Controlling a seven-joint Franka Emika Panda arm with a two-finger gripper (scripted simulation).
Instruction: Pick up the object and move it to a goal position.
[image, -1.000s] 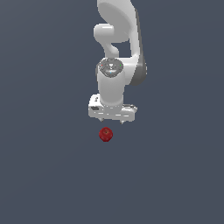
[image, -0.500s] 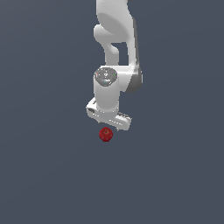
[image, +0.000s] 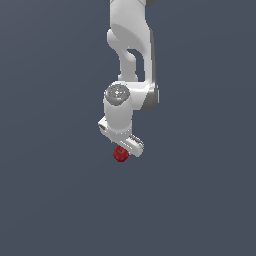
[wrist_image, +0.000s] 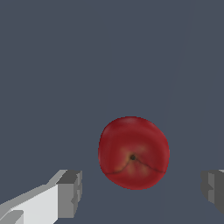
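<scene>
The object is a small glossy dark-red apple-like ball (image: 119, 154) lying on the flat grey ground; in the wrist view the object (wrist_image: 133, 152) shows a dark stem dimple. The white arm reaches down over it, and in the exterior view its hand hides the fingers. My gripper (wrist_image: 142, 191) hangs just above the ball, open. One finger (wrist_image: 69, 194) and the other finger (wrist_image: 213, 187) stand far apart, one to each side of the ball, neither touching it.
Plain dark grey ground (image: 200, 200) spreads in every direction around the arm. No other objects, containers or edges show in either view.
The hand has come down and turned about its vertical axis. It now covers the top of the red ball in the exterior view. The ball has not moved.
</scene>
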